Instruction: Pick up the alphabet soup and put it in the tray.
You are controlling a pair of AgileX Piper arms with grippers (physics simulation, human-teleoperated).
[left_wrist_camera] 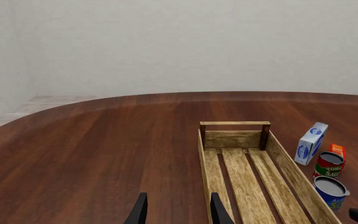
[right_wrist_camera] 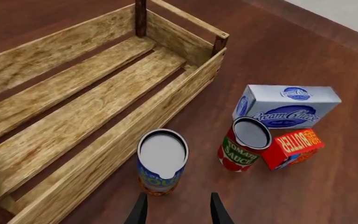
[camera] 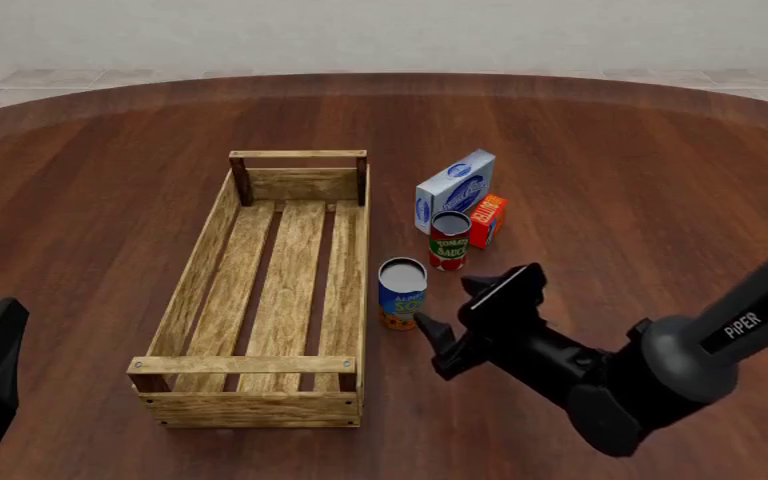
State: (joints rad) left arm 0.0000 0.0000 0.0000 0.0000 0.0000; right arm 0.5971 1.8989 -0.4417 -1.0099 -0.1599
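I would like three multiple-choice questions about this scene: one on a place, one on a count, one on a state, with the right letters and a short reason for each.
1. Where does the alphabet soup stand?
A. inside the tray
B. on the table beside the tray
C. on top of the white box

2. How many cans are on the table?
A. one
B. two
C. four

3. How is the right gripper?
A. open, near the soup can
B. shut on the soup can
C. shut on the tomato can

Answers:
1 B, the can stands outside the tray's long side.
2 B, only the soup and the tomato sauce can.
3 A, its fingers are spread and hold nothing.
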